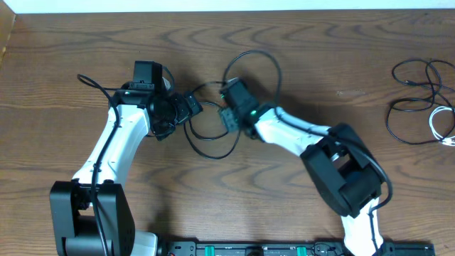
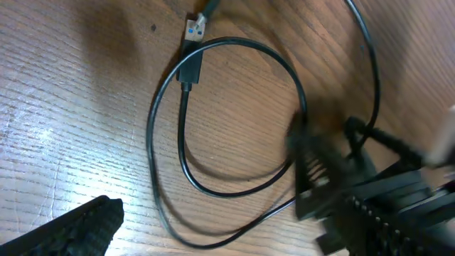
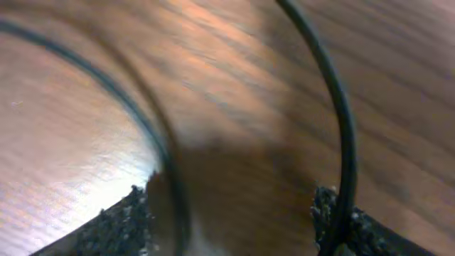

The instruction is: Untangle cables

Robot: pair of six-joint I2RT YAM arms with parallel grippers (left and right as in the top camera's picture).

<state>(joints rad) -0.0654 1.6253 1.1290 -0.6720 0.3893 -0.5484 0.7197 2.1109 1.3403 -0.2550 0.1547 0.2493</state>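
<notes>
thin black usb cable (image 2: pixel 182 142) lying looped on brown wooden table (image 1: pixel 71 43) between left gripper (image 1: pixel 190 108), gaping empty, and right gripper (image 3: pixel 234 213), parted, one pad (image 3: pixel 323 213) touching cord. light, limp, likely slipping; gripping near plug (image 2: pixel 190 69) advised.

The table (image 1: pixel 85 43) is marked throughout by brown wood grain. The looped cable (image 2: pixel 151 128) is coloured black, its plug (image 2: pixel 196 28) silver with blue inside. Black cables (image 1: pixel 412 107) are seen beside a white cable (image 1: pixel 434 126). The left arm (image 1: pixel 114 146) and right arm (image 1: pixel 291 131) are finished in white and black.
</notes>
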